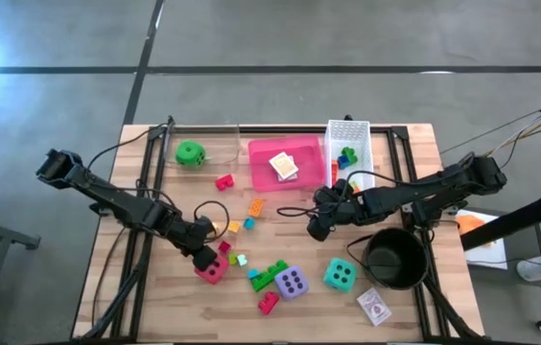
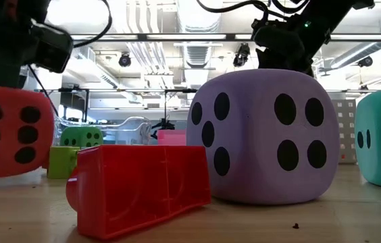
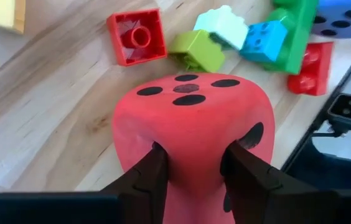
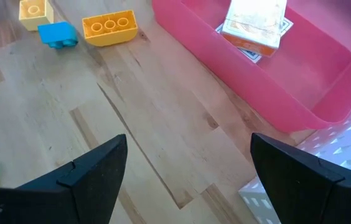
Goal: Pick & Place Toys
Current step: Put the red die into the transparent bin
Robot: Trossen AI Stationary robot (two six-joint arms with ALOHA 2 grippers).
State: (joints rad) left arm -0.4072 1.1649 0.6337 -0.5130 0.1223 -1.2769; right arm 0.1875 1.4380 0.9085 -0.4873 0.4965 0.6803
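We are in the grasp step of one pick. Our left gripper is low over the near left of the table, its two fingers pressed into the flanks of the red die, which dents under them, so it is clenched on the die. From above, the die sits at the near left among loose bricks; whether it has left the wood we cannot tell.

Our right gripper waits over bare wood near the table's middle, released, jaws wide and empty, just beside the pink tray, where a card pack lies.

The other toys lie scattered: the green die at the far left, the purple die and teal die on the near side, another pack near right beside the black pot, and some bricks already in the white basket.

The next move, we judge, calls for a straight lift clear of the bricks crowding the die, then a carry across to a container. The die is soft, so the squeeze must hold without letting it roll out between the fingers.
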